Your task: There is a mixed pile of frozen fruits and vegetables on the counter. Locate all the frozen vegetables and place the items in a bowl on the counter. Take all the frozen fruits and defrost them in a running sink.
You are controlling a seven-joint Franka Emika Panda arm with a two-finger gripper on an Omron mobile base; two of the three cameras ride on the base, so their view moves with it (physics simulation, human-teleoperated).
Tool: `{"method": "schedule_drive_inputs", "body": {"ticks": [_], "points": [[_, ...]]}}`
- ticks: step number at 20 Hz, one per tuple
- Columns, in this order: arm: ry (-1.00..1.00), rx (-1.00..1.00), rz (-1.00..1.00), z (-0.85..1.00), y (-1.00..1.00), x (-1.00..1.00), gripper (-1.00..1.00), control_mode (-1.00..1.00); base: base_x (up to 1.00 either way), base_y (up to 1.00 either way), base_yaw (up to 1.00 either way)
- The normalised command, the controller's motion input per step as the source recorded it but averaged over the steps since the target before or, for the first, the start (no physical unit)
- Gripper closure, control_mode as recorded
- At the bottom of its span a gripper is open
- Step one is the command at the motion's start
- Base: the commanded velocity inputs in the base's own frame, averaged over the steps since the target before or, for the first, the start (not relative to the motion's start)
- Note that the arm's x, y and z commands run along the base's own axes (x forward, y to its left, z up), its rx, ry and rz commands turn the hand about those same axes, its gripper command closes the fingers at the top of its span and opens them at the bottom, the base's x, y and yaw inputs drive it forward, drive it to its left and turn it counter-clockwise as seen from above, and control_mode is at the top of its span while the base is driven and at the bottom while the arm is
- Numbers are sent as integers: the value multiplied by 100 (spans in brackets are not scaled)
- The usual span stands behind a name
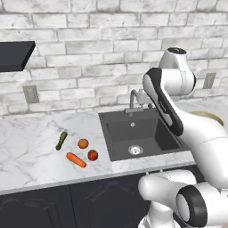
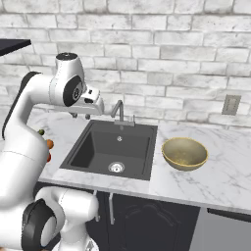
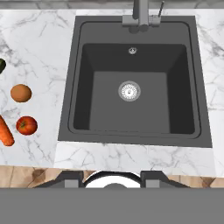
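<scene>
Pile: the slim dark green cucumber-like stick [image 1: 61, 140], the dull orange round fruit [image 1: 83, 143], the shiny red apple-like ball [image 1: 92, 155] and the tapered orange carrot [image 1: 76, 160] lie close together but apart on the white marble counter [image 1: 31, 147], at about 9 o'clock from the basin in the left base view. All four are loose in one cluster, so by my reading no sorting has been done yet.

Sink: the rectangular matte black sink [image 1: 138, 133] has its round silver drain [image 3: 129, 91] bare and nothing in the basin. The curved grey metal faucet [image 2: 119, 113] stands at 12 o'clock on its back rim; I see no water, though a thin stream would be hard to make out.

Bowl: the wide tan-yellow shallow bowl [image 2: 185, 153] sits on the counter at 3 o'clock from the sink in the right base view, upright, and looks empty, ready to take the vegetables.

Arm: the white hand [image 2: 88, 105] hangs high over the sink's left side, looking straight down.

Gripper: its fingers show at the bottom edge of the hand view with a wide empty gap between them, so the jaws are apart; nothing appears to be carried.

Judgement: the hand view puts the pile at 9 o'clock, so the reach should go that way.
</scene>
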Motion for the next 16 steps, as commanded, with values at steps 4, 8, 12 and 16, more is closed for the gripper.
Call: {"method": "schedule_drive_inputs", "body": {"ticks": [4, 8, 12, 16], "points": [[-3, 0, 0, 0, 1, -3, -100, -100, 0, 0, 0], [-1, -3, 0, 0, 10, -1, -100, -100, 0, 0, 0], [0, 0, 0, 0, 14, 0, -100, -100, 0, 0, 0], [0, 0, 0, 0, 22, 0, -100, -100, 0, 0, 0]]}}
